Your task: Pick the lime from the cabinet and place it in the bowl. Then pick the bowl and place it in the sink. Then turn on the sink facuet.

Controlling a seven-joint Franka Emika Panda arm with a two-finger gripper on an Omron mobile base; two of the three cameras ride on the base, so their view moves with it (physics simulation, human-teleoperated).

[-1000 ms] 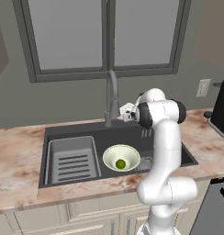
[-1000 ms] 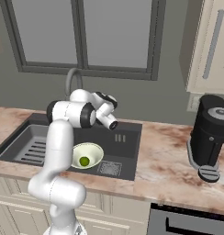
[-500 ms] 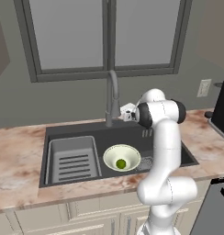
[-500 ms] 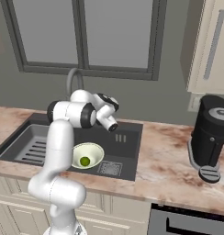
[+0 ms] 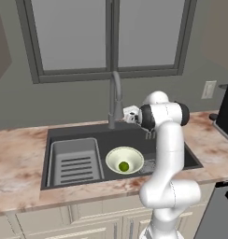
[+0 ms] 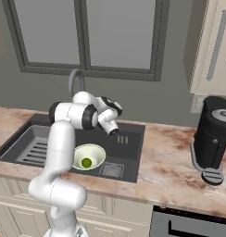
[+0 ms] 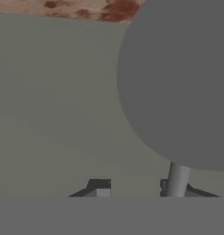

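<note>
- Tool [image 5: 126,113] sits right at the base of the sink facuet [image 5: 115,95]; from the base views you can't make out its fingers, and the hand view gives you two dark tips [image 7: 99,187] with a gap between them and a slim grey stem next to one.
- Jaws read as open; you can't tell whether they clamp the tap.
- Arm rises from the base, elbow bent high above the sink [image 5: 83,133], forearm level, pointing at the back wall.
- Lime [image 5: 124,165] lies inside the bowl [image 5: 117,157], which rests in the sink beside the ribbed tray [image 5: 74,161].
- Tabletop [image 6: 168,169] carries a dark coffee machine [image 6: 214,137], well apart.
</note>
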